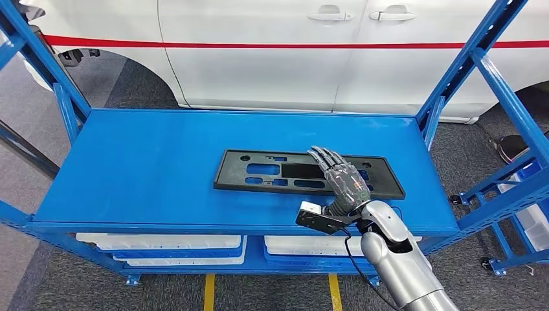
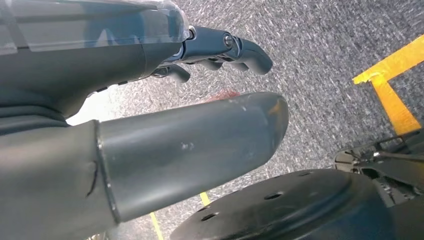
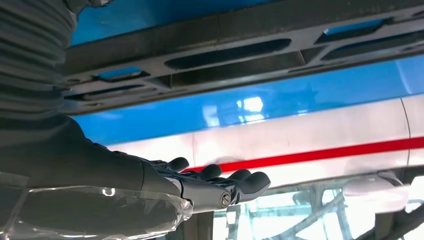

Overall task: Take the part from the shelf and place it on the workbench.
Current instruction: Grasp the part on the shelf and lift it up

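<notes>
The part (image 1: pixel 298 170) is a long flat black plastic frame with cut-outs, lying on the blue top shelf (image 1: pixel 149 162) right of centre. My right hand (image 1: pixel 340 178) reaches over the shelf's front edge and lies stretched out flat above the part's right half, holding nothing. In the right wrist view the part (image 3: pixel 150 45) runs across the blue shelf, with the fingers (image 3: pixel 235 182) straight and a gap between them and it. My left hand (image 2: pixel 115 65) hangs over grey carpet with its fingers loosely apart and nothing in it.
A white car (image 1: pixel 291 52) with a red stripe stands right behind the shelf. Blue uprights (image 1: pixel 476 65) slant at both shelf ends. White bins (image 1: pixel 162 243) sit on the lower level. Another blue rack (image 1: pixel 518 188) stands to the right. Yellow lines (image 1: pixel 208 291) mark the floor.
</notes>
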Controlling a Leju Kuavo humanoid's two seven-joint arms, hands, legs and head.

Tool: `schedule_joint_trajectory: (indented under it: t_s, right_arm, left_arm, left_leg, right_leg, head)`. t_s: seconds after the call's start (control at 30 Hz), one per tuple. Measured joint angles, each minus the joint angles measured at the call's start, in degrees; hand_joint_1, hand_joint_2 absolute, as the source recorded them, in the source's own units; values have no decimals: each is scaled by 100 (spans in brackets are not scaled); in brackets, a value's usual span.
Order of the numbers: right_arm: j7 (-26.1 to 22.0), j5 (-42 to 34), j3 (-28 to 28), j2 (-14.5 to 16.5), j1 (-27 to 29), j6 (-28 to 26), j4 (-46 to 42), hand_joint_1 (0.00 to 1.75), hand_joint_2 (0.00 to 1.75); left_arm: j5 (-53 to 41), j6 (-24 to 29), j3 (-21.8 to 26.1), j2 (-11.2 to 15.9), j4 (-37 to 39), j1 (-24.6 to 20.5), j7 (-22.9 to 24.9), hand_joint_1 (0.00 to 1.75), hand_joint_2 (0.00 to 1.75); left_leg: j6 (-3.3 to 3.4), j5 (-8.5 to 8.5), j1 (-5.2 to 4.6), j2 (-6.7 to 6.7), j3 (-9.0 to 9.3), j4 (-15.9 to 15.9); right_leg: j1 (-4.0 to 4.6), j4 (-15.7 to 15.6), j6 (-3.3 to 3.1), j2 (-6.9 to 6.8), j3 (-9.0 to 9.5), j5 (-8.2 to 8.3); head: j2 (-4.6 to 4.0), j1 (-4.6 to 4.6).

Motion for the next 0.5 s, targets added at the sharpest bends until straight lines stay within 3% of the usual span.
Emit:
schedule_joint_trajectory:
  t_s: [0.03,0.1,0.17,0.23,0.3,0.37,0.47,0.5]
  right_arm:
    - [0,1,0,0,4,15,16,0,175]
    - [0,13,0,-1,1,43,42,0,175]
    - [-3,42,1,-2,-7,73,66,0,175]
    - [-3,99,2,-1,-11,107,93,0,175]
    - [18,175,5,1,-16,120,122,0,175]
    - [81,272,24,16,-42,114,158,0,175]
    - [298,513,87,77,-77,29,262,0,175]
    - [408,643,114,100,-78,-42,319,0,175]
  left_arm:
    - [-7,-6,7,-1,1,0,-3,0,0]
    - [-27,-16,23,-2,2,1,-14,0,0]
    - [-60,-26,41,-4,2,-3,-28,0,0]
    - [-95,-48,68,-5,2,-10,-38,0,0]
    - [-121,-67,91,-3,2,-17,-42,0,0]
    - [-133,-74,105,-2,2,-22,-52,0,0]
    - [-126,-54,128,0,7,-28,-79,0,0]
    - [-113,-35,132,1,12,-28,-86,0,0]
  left_leg:
    - [-5,-26,0,-6,36,1]
    - [-29,-91,1,-15,132,-1]
    - [-71,-146,-7,-17,190,-4]
    - [-118,-168,-13,-16,191,-13]
    - [-178,-200,-14,-10,205,-18]
    - [-241,-344,-13,3,120,219]
    - [-297,-769,-4,12,-470,1298]
    - [-306,-816,-3,12,-656,1576]
  right_leg:
    - [-3,-87,-3,0,-23,165]
    - [0,-804,-40,0,230,678]
    - [38,-1428,-100,3,496,941]
    - [80,-1575,-152,4,558,915]
    - [63,-1627,-201,1,591,899]
    - [30,-1685,-269,-5,662,886]
    - [31,-1699,-349,-14,729,837]
    - [35,-1696,-355,-17,749,819]
  head:
    - [0,0]
    - [0,1]
    - [0,1]
    - [0,-1]
    - [0,-3]
    - [0,-5]
    - [0,-9]
    - [0,-9]
